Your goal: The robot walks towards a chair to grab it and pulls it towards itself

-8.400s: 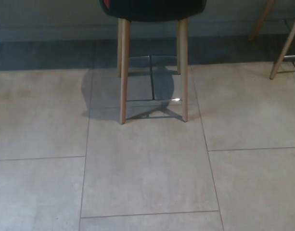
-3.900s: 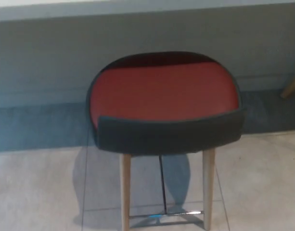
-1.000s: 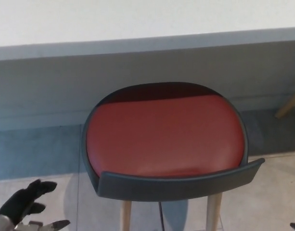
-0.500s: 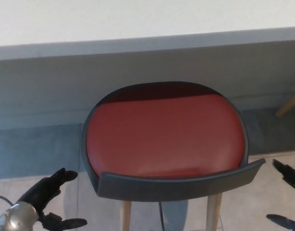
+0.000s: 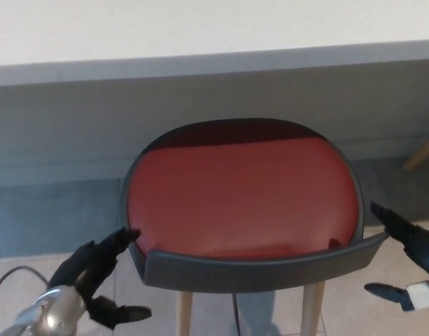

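A: Chair (image 5: 242,203) stands right ahead, against the grey wall (image 5: 60,119). How does it handle?
B: Stiff, on thin wooden legs (image 5: 312,308), so probably light and tippy. It is best gripped at both ends of the low backrest (image 5: 256,269)
A: Hands?
B: Left hand (image 5: 95,269) and right hand (image 5: 410,266) are empty, fingers spread, closer to the chair's sides than half a second ago
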You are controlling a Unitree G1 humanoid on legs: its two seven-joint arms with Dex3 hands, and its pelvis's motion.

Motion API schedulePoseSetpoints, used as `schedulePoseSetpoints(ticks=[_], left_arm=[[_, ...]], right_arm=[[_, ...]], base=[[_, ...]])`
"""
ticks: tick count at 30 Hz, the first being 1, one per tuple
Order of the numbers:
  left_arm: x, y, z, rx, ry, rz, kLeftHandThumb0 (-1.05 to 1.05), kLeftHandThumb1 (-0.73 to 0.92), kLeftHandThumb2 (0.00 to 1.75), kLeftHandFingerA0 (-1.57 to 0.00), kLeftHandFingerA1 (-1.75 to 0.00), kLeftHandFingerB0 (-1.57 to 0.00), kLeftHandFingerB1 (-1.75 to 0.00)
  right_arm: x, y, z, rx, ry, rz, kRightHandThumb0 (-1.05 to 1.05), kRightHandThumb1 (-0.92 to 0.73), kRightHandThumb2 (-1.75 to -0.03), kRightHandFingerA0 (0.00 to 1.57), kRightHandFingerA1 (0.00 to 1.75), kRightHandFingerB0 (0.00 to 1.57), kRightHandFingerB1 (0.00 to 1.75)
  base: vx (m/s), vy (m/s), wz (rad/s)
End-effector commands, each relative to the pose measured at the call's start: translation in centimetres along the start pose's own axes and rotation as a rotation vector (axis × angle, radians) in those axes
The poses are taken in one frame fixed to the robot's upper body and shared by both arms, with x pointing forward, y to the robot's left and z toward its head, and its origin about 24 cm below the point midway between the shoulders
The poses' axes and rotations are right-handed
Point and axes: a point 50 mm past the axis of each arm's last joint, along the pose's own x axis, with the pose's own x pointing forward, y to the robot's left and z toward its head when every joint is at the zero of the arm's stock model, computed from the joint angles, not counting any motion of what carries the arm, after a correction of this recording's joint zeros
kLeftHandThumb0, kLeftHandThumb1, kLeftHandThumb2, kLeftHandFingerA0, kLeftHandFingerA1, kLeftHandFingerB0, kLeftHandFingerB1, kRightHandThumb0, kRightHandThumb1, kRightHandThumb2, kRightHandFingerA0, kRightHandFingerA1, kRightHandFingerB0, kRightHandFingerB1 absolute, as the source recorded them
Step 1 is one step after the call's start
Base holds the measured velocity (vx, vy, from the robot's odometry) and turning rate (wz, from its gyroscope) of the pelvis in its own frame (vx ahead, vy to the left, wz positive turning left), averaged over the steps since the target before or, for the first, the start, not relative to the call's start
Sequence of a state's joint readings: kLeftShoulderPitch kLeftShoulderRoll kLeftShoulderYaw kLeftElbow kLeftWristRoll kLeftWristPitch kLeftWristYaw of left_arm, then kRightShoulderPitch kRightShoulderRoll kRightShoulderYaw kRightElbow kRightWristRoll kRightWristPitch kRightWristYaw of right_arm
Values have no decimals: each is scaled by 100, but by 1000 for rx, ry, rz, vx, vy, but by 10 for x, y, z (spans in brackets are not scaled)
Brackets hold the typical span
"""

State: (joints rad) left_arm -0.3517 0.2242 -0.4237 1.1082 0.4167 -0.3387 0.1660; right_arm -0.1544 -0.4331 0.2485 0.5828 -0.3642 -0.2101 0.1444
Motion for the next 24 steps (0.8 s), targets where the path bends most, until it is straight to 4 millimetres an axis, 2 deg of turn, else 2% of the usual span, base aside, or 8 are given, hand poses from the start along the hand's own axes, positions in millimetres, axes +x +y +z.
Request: schedulePoseSetpoints(ticks=[1,11,13,14,16,19,21,24], left_arm=[[2,-5,21,27,-131,74,-102,36,76,0,-60,0,-34],[7,-15,48,-14,-228,167,-95,36,73,0,-59,0,-32],[13,-15,66,2,-267,184,-100,38,75,0,-66,0,-44],[14,-19,69,3,-267,166,-96,36,75,0,-70,0,-50],[14,-25,70,10,-266,142,-93,44,55,0,-73,0,-48],[12,-36,67,12,-242,87,-89,45,55,0,-82,0,-55],[10,-42,65,12,-233,55,-92,37,74,-1,-78,0,-57],[11,-43,66,10,-232,42,-91,35,76,-4,-87,0,-60]], right_arm=[[6,7,3,-76,0,-5,-59,-58,-60,0,0,0,0],[18,-4,14,-151,-32,-23,-56,-53,-62,0,0,0,0],[22,1,17,-158,-21,-10,-59,-44,-74,0,11,0,0],[22,6,15,-157,-19,-1,-52,-44,-69,0,0,4,0],[21,13,11,-159,-8,16,-52,-45,-69,0,0,4,0],[18,24,7,-162,-3,37,-49,-46,-71,0,6,1,7],[17,30,6,-163,-3,43,-47,-47,-71,0,10,1,10],[18,35,8,-170,-5,44,-49,-55,-64,0,25,0,23]], base=[[0,0,0],[0,0,0],[0,0,0],[0,0,0],[0,0,0],[0,0,0],[0,0,0],[0,0,0]])
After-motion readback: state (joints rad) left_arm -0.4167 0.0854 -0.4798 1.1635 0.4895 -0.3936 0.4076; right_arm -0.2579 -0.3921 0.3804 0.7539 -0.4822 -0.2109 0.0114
